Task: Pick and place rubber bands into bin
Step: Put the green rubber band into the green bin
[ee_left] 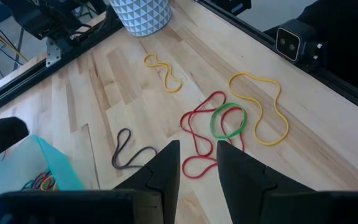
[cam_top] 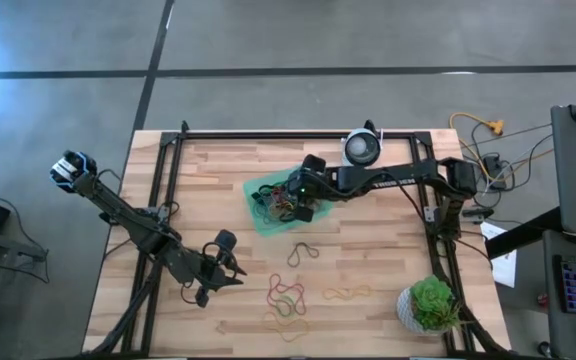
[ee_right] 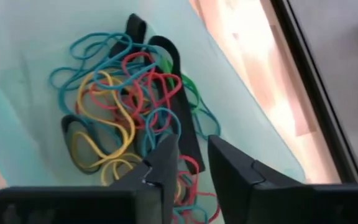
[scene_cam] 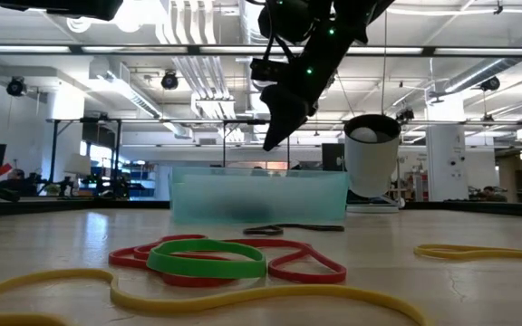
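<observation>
Release over the bin being carried out.
High view: right gripper [cam_top: 303, 200] is being held above the bin [cam_top: 258, 222], fingers parted, gripping nothing; left gripper [cam_top: 230, 268] is being kept parted, empty. Left wrist view: loose rubber bands [ee_left: 219, 127] are lying on the table [ee_left: 117, 74], judged next for pickup.

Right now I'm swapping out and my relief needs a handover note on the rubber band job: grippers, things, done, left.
Right gripper: over the bin, fingers apart, nothing held.
Left gripper: open, empty, waiting near the table's front left.
Done: a tangle of mixed bands lies in the bin.
Left: on the table, one dark band, red and green bands, yellow bands.
</observation>
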{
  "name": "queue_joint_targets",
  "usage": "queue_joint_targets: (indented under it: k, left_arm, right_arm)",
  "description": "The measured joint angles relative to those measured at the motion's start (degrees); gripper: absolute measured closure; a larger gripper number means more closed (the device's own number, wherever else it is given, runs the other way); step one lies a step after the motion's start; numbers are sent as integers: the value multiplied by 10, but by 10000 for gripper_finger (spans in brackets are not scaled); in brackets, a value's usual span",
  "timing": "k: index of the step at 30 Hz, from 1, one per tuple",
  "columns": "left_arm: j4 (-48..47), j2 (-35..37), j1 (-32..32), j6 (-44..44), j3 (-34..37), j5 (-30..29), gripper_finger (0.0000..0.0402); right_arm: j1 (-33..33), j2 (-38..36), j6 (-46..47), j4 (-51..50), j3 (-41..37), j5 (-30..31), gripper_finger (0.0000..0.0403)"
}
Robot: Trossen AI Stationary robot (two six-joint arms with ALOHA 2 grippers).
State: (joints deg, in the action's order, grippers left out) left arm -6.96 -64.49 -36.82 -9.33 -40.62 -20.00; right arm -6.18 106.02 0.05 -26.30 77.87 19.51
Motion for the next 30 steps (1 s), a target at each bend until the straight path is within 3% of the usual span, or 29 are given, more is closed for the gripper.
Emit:
queue_joint_targets:
  k: [5,12,23,30]
  left_arm:
    - [1,-1,0,0,0,0,311]
    - [29,-50,0,0,1,0,311]
    - [160,-173,0,14,0,48,311]
    - [179,-255,0,-20,-26,49,311]
  right_arm:
    - [4,-1,-19,-1,0,-12,293]
    - [53,-27,-67,-3,0,-107,283]
    - [196,-66,-70,-30,-1,-112,303]
    - [291,-66,-46,-31,-12,-105,315]
